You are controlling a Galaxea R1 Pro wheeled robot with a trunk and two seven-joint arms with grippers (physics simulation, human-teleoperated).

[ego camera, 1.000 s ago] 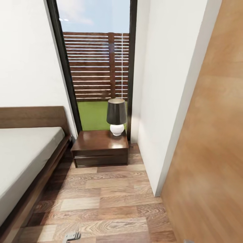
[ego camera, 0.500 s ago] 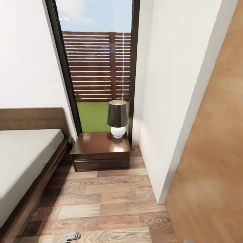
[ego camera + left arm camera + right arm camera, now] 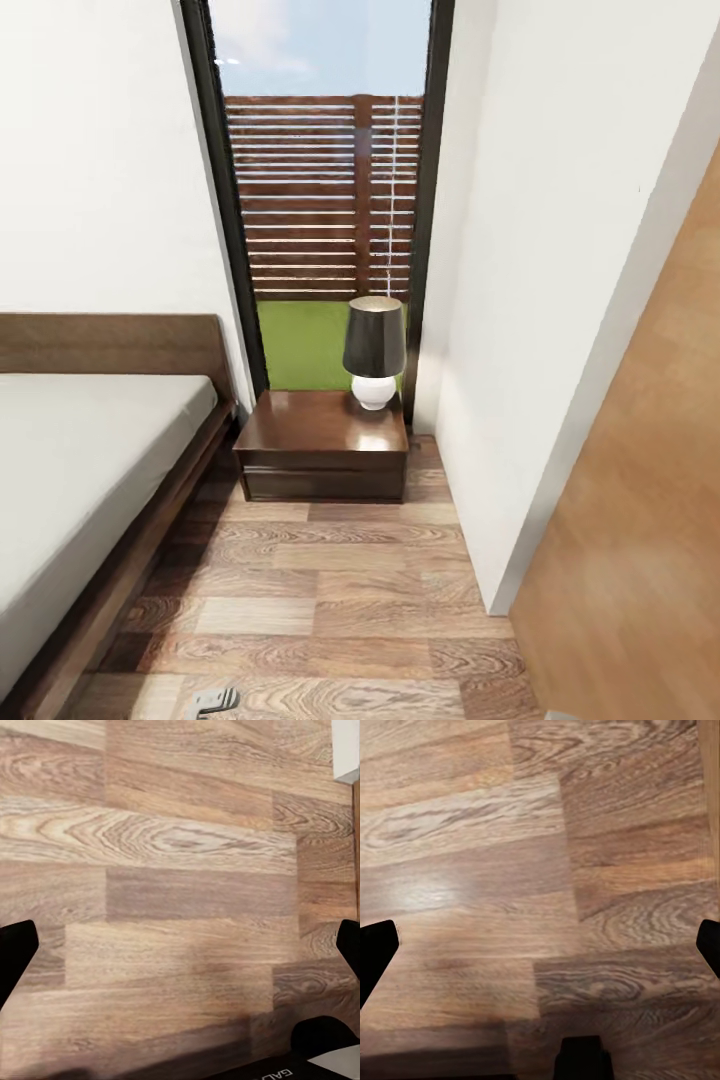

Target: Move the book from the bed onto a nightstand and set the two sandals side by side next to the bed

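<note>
The bed (image 3: 70,480), with its pale grey mattress and dark wooden frame and headboard, lies along the left of the head view. Past its head end stands a nightstand (image 3: 310,440), low, dark brown and glossy on top, in front of a tall window. The book and the sandals are out of view. In the left wrist view my left gripper (image 3: 180,949) is open over bare plank floor, its dark fingertips (image 3: 13,952) far apart. My right gripper (image 3: 540,945) is open as well in the right wrist view, over the same wood floor.
A lamp (image 3: 374,350) with a dark shade and white base stands on the nightstand's right rear corner. A white wall corner (image 3: 500,600) juts in at the right, with a brown door (image 3: 640,560) beside it. Plank floor (image 3: 330,600) runs between bed and wall.
The head camera has turned a little left, so the nightstand, lamp and window sit further right in the picture. Nothing in the room has moved.
</note>
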